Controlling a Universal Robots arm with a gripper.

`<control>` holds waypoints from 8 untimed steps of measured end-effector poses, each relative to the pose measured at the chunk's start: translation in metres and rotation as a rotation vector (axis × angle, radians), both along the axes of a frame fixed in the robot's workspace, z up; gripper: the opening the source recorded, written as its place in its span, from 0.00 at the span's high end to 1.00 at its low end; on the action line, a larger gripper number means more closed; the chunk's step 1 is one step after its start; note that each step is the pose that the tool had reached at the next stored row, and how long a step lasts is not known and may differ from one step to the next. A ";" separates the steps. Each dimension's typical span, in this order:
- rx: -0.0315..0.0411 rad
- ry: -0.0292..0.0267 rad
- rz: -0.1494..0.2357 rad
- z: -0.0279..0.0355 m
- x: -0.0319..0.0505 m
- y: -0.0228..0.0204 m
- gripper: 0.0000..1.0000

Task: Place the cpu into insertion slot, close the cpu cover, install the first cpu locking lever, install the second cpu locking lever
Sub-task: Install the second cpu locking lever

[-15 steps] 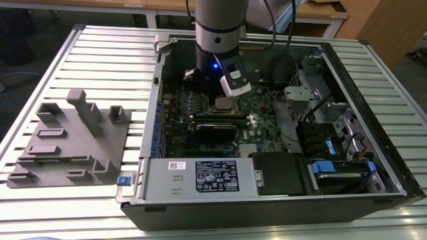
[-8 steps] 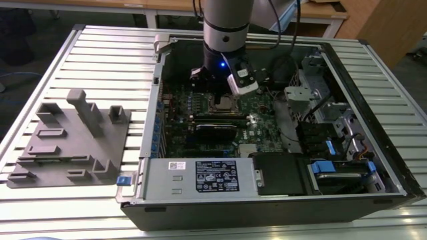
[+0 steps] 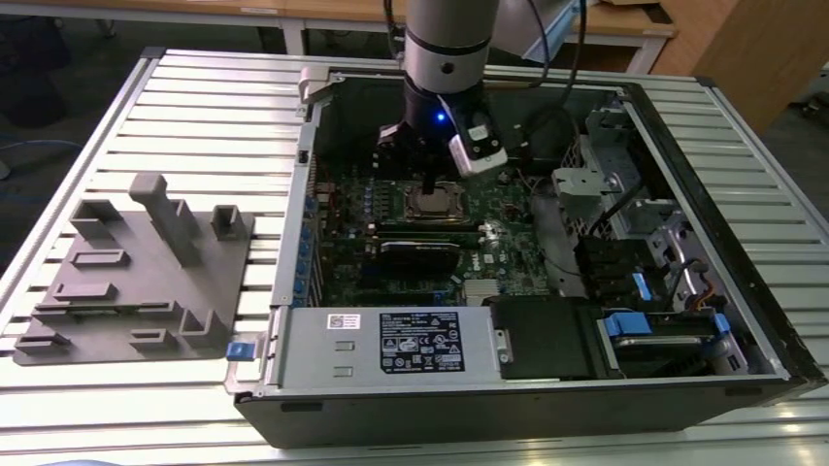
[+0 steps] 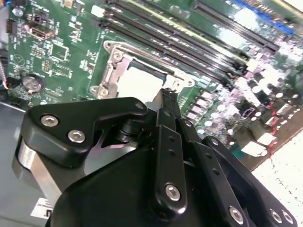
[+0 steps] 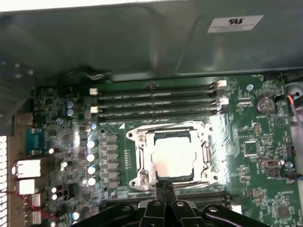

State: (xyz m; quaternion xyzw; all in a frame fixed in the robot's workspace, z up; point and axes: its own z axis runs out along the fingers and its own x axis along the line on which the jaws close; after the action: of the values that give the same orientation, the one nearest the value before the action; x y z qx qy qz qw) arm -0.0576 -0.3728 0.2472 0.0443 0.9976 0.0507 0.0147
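Cpu under closed cpu cover in insertion slot, tool fingers together just beside it.

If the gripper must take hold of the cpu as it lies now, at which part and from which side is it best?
Probably from straight above, by two opposite edges. The cpu lies flat in the insertion slot, its pale top facing up, and the silvery metal frame surrounds it closely, so no sideways approach looks open. The gripper hangs close at its edge.

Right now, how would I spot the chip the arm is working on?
Look inside the open black computer case, at the green circuit board. Under the arm's pincer lies a dull silver square chip in a shiny metal frame, unlike the long black slots beside it.
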 end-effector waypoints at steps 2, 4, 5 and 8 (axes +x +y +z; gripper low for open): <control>0.0000 0.0000 0.000 -0.0003 0.0037 0.0021 0.89; 0.0000 0.0000 0.000 -0.0006 0.0071 0.0036 0.89; -0.0001 0.0000 0.000 -0.0006 0.0074 0.0038 0.89; -0.0001 0.0000 0.000 -0.0006 0.0074 0.0039 0.89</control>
State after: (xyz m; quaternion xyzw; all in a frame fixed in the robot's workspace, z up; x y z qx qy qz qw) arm -0.0502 -0.3689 0.2465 0.0443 0.9976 0.0506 0.0147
